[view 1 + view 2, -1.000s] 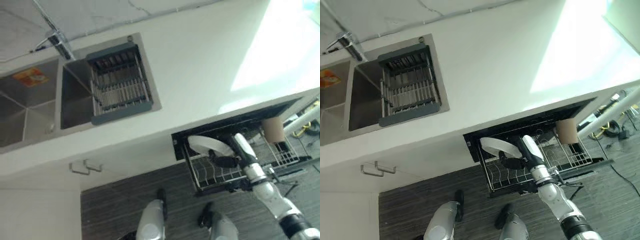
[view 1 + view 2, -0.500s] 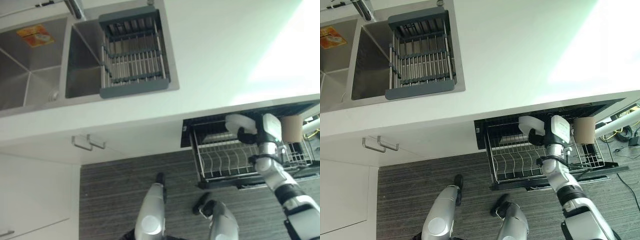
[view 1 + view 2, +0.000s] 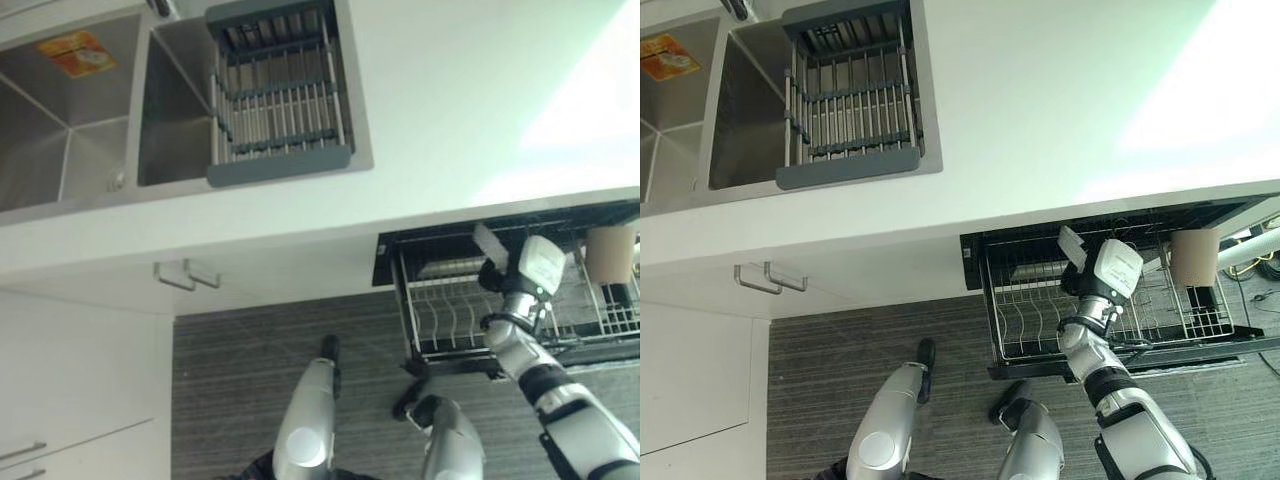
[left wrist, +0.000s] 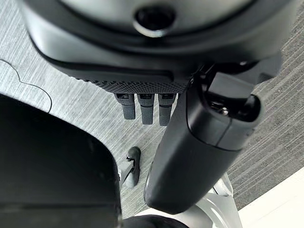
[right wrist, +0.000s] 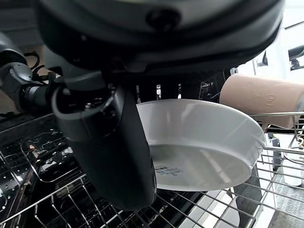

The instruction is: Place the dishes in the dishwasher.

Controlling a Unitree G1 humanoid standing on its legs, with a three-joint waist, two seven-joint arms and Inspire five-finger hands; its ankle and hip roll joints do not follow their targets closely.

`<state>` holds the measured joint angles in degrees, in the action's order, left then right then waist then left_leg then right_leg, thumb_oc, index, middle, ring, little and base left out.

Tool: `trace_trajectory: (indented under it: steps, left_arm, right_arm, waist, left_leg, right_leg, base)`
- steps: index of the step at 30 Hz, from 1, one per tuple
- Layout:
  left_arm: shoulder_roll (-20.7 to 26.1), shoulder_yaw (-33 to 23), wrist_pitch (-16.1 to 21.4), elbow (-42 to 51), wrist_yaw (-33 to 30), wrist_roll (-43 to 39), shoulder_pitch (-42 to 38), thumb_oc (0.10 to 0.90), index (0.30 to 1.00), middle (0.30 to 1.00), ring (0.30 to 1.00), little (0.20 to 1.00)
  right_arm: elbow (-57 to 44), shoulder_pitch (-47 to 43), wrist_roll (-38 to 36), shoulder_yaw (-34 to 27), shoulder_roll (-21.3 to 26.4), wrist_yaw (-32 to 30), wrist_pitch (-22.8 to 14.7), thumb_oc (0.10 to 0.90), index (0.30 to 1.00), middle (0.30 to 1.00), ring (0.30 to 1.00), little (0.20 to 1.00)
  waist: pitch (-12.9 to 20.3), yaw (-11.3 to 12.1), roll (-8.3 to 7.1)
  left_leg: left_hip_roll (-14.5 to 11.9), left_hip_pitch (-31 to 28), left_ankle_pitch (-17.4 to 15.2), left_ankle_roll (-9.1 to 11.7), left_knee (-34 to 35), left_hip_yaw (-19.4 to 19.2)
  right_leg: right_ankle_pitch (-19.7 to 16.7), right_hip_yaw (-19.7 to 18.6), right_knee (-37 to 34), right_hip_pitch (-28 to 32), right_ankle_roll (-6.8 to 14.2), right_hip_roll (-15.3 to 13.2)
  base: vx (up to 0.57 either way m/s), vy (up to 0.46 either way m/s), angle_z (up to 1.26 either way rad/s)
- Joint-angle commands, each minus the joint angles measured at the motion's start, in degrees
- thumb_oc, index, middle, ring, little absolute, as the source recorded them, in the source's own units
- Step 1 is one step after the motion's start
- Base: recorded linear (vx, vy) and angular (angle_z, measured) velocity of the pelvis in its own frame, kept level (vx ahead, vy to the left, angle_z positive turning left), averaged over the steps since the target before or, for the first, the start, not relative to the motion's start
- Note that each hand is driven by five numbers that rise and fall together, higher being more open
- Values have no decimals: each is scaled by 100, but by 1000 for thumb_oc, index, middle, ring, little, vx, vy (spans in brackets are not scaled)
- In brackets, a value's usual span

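**Right hand holds white dish over pulled-out dishwasher rack**

At the left end of the white countertop (image 3: 1040, 110) is a stainless steel double sink (image 3: 60, 140); an orange sticker (image 3: 70, 52) lies in its left basin. A grey slatted drying rack (image 3: 850, 95) sits across the right basin, against the sink's right edge. Below the counter's front edge, left of centre, metal cabinet handles (image 3: 770, 280) stick out from the white cabinet front.

The left hand (image 4: 152, 107) is seen in its wrist view above grey striped floor (image 4: 57, 99), fingers straight, thumb relaxed, nothing in it.

Right of centre under the counter, the black wire dishwasher rack (image 3: 1040, 320) is pulled out. The right hand (image 3: 1088, 282) is over the rack's middle, thumb and fingers pinching the round shallow white dish (image 5: 199, 142) at its rim. The dish is tilted, held above the rack's wire tines; cannot tell whether its lower edge touches them. In the head views the dish (image 3: 488, 242) shows edge-on just left of the wrist. A tan cylindrical cup (image 3: 1195, 258) stands near the rack's right end, just beside the dish in the right wrist view (image 5: 266, 99).
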<state>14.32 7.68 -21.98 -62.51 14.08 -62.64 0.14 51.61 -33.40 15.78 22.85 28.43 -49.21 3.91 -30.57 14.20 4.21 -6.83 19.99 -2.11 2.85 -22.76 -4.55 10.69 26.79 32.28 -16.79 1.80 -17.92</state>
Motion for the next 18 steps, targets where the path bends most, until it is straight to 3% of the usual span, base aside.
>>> trace_trajectory:
  steps: [1, 3, 4, 5, 6, 7, 10, 11, 15, 18]
  left_arm:
    - [-269, -6, 214, 402, 246, -520, -373, 800, 900, 900, 900, 900]
    - [-293, 46, 231, 388, 256, -543, -409, 800, 900, 900, 900, 900]
    - [-300, 52, 236, 388, 266, -534, -409, 800, 900, 900, 900, 900]
    - [-315, 61, 240, 404, 261, -518, -412, 800, 900, 900, 900, 900]
    - [-349, 121, 192, 433, 221, -593, -480, 800, 900, 900, 900, 900]
    - [-378, 169, 138, 471, 267, -537, -506, 800, 900, 900, 900, 900]
    - [-403, 213, 171, 567, 228, -656, -428, 800, 900, 900, 900, 900]
    - [-385, 215, 188, 583, 131, -655, -477, 800, 900, 900, 900, 900]
    - [-376, 286, 788, 684, 249, -300, -478, 800, 900, 900, 900, 900]
    - [-361, 302, 879, 750, 113, -504, -444, 800, 900, 900, 900, 900]
  right_arm:
    - [-221, -645, 171, -73, 471, -446, 79, 400, 300, 300, 300, 300]
    - [-147, -626, 200, 16, 274, -423, 41, 400, 300, 300, 300, 300]
    - [-147, -621, 241, 37, 227, -377, 37, 447, 371, 371, 371, 371]
    - [-146, -616, 275, 87, 142, -302, 68, 549, 524, 524, 524, 524]
    - [-117, -668, 27, 280, -89, -97, 161, 800, 900, 900, 900, 900]
    - [-73, -677, -247, 321, -226, 128, 187, 800, 900, 900, 900, 900]
    - [-89, -647, -29, 413, -393, 669, 254, 800, 900, 900, 900, 900]
    - [-125, -804, -483, 606, -534, 1174, 193, 800, 900, 900, 900, 900]
    - [-309, -724, -601, 723, -665, 1188, 250, 800, 900, 900, 900, 900]
    - [-383, -783, -595, 653, -686, 1200, 266, 800, 900, 900, 900, 900]
  waist:
    - [78, -29, 57]
    - [78, -29, 72]
    - [78, -28, 75]
    - [78, -23, 82]
    - [78, -26, 99]
    - [78, -25, 115]
    - [78, -17, 133]
    - [78, 2, 125]
    - [78, -3, 101]
    - [78, 11, 87]
  left_leg:
    - [233, -363, -237, -313, 466, 68]
    - [239, -272, -246, -325, 417, 60]
    - [240, -248, -251, -327, 401, 62]
    - [240, -209, -259, -334, 375, 65]
    - [231, -103, -249, -335, 338, 38]
    - [233, -12, -241, -338, 319, 35]
    - [250, 66, -248, -340, 283, 54]
    - [236, 113, -227, -328, 278, 28]
    - [228, 167, -245, -344, 217, 42]
    - [227, 146, -248, -336, 236, 42]
  right_leg:
    - [807, -452, 853, 226, 76, 233]
    - [821, -461, 931, 119, 65, 217]
    - [824, -463, 949, 94, 64, 212]
    - [828, -468, 985, 47, 62, 204]
    - [820, -477, 1036, -80, 55, 194]
    - [823, -488, 1060, -170, 31, 213]
    - [840, -502, 1112, -245, 7, 238]
    - [843, -478, 1136, -288, -6, 240]
    - [872, -467, 1218, -341, -41, 267]
    - [852, -445, 1171, -311, -28, 282]
  base:
    - [-55, 8, -1]
    - [-22, 5, 0]
    - [0, 0, 0]
    - [-36, 34, -3]
    - [-62, 46, -5]
    - [-58, 43, -5]
    - [0, 2, 1]
    - [17, -13, 8]
    - [29, -23, 5]
    - [21, -35, 6]
